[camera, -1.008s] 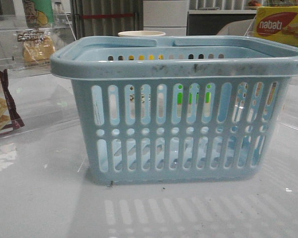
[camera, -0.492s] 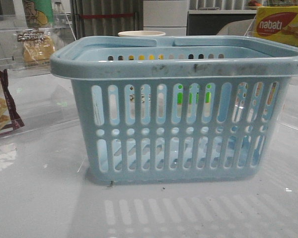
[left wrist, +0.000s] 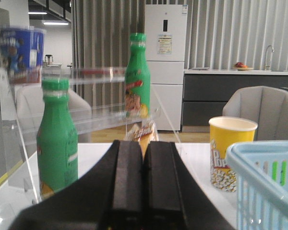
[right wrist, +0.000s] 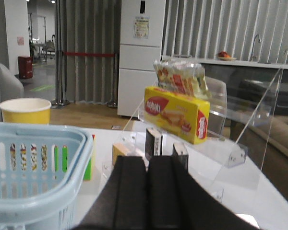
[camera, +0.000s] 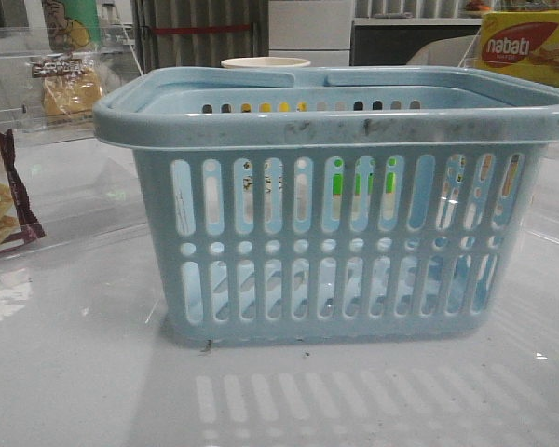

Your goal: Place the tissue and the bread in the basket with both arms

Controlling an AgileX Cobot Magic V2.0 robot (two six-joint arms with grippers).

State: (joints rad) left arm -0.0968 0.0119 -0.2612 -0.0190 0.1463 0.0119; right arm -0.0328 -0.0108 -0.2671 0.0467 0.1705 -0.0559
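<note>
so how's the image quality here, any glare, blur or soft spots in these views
Front view: the basket is sharp, and the glossy table mirrors its slots and carries a small glare spot at right. Left wrist view: the shut left gripper is soft, the near green bottle slightly blurred, the ceiling lights bright. Right wrist view: the shut right gripper is dark and soft; the nabati box is clear.

"nabati" in white on a red oval, on the yellow box (camera: 527, 48) at the worktop's far right corner; the same word shows on its end (right wrist: 154, 109) in the right wrist view. Popcorn cup (left wrist: 231, 152): partial "Pop". Other labels unreadable.
</note>
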